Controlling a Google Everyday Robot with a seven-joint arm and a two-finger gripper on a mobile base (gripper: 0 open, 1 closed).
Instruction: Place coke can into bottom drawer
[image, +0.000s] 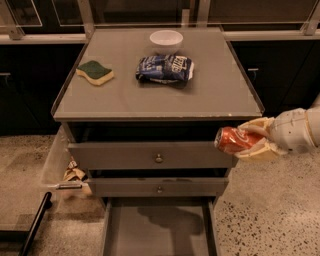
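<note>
The coke can (234, 140) is a red-orange can with a silver end, held on its side in my gripper (251, 141). The gripper comes in from the right and is shut on the can, one pale finger above it and one below. It hangs in the air at the cabinet's front right corner, level with the top drawer's front. The bottom drawer (157, 229) is pulled open below and to the left of the can; its grey floor holds nothing that I can see.
On the cabinet top (210, 95) lie a blue-and-white snack bag (165, 68), a white bowl (166, 39) and a green sponge (95, 72). Two upper drawers with round knobs (159, 158) are shut. Crumpled paper (75, 175) lies in a clear plastic bin at the left.
</note>
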